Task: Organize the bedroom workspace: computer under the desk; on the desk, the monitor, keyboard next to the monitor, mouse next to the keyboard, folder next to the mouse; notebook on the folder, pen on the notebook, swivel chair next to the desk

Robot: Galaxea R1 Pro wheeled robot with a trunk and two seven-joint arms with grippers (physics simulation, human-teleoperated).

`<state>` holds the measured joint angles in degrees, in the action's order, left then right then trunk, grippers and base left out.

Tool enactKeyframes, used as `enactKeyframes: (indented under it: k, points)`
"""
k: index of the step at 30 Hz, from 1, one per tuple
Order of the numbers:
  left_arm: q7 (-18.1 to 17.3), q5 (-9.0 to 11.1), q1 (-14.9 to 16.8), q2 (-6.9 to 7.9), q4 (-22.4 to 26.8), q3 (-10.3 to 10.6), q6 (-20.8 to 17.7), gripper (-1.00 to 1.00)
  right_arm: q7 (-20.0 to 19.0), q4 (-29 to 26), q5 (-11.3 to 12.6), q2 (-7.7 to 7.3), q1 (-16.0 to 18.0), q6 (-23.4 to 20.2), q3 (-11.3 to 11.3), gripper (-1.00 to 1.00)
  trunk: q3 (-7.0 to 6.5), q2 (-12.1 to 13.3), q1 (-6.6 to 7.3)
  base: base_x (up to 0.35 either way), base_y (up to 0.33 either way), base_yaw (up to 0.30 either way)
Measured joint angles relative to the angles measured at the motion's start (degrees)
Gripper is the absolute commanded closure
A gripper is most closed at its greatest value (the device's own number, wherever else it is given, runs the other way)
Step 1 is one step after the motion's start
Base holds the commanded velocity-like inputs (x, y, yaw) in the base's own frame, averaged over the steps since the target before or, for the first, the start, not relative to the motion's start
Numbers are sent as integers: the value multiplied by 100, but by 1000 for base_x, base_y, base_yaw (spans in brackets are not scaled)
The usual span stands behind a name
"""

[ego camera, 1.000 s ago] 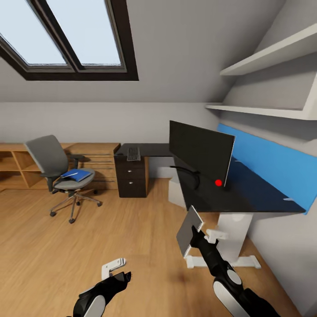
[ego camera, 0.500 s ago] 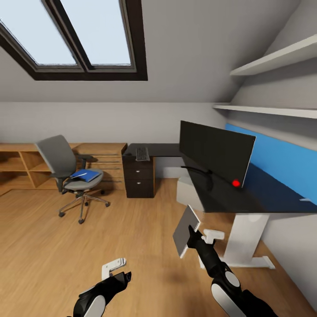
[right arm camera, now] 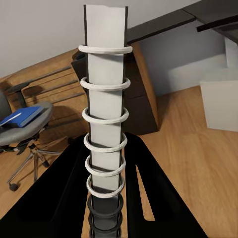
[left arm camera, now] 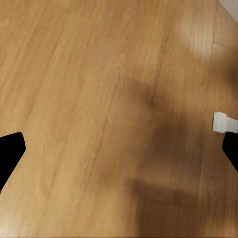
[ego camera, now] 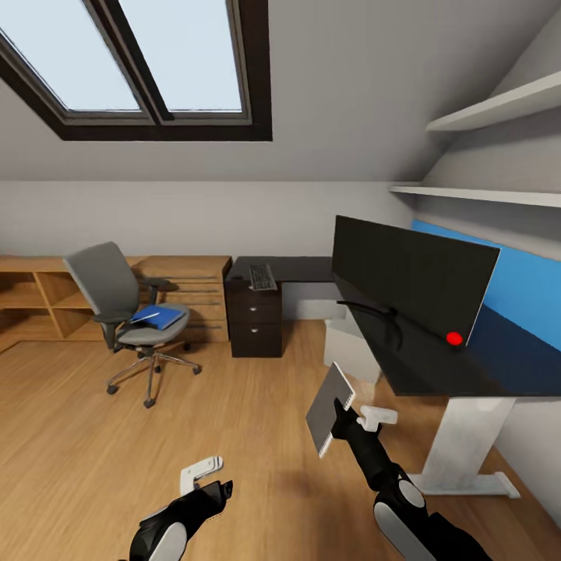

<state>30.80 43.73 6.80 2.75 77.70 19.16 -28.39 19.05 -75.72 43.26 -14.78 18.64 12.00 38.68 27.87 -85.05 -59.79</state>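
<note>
One notebook (ego camera: 330, 408), grey and ring-bound, is pinched at its spine by the right gripper (ego camera: 343, 421), whose arm reaches forward and up from the lower right of the head view so that the book stands tilted over the wooden floor (ego camera: 234, 421), in front of the desk's near end; in the right wrist view the two black fingers (right arm camera: 69, 198) close on either side of the wire rings of the notebook (right arm camera: 105, 99). The left gripper (ego camera: 204, 475) hangs low over the floor near the bottom edge of the head view, its fingers spread wide apart, with only bare boards (left arm camera: 99, 99) between the two black fingertips (left arm camera: 10, 153) in the left wrist view. One long black desk (ego camera: 436, 366) runs along the right wall on a white leg (ego camera: 467, 444) and turns the corner to a block of drawers (ego camera: 255, 319). One wide black monitor (ego camera: 409, 276) stands on the desk's near stretch, with a red dot (ego camera: 453, 338) at its lower corner. One keyboard (ego camera: 262, 276) lies on the desk's far end, above the drawers. One pale box-shaped computer (ego camera: 351, 347) sits on the floor under the desk. One grey swivel chair (ego camera: 125, 312) stands well apart from the desk, before the light wooden cabinets (ego camera: 47, 300), with one blue folder (ego camera: 160, 316) on its seat.
</note>
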Motion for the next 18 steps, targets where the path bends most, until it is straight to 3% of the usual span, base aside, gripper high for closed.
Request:
enactKeyframes:
  k: [18]
  points:
    - [-9, 1, 0, 0, 0, 3, 1, -100, 10, 11, -6, -1, -1, 246, 0, 100, -40, 0, 0, 324, 6, 0]
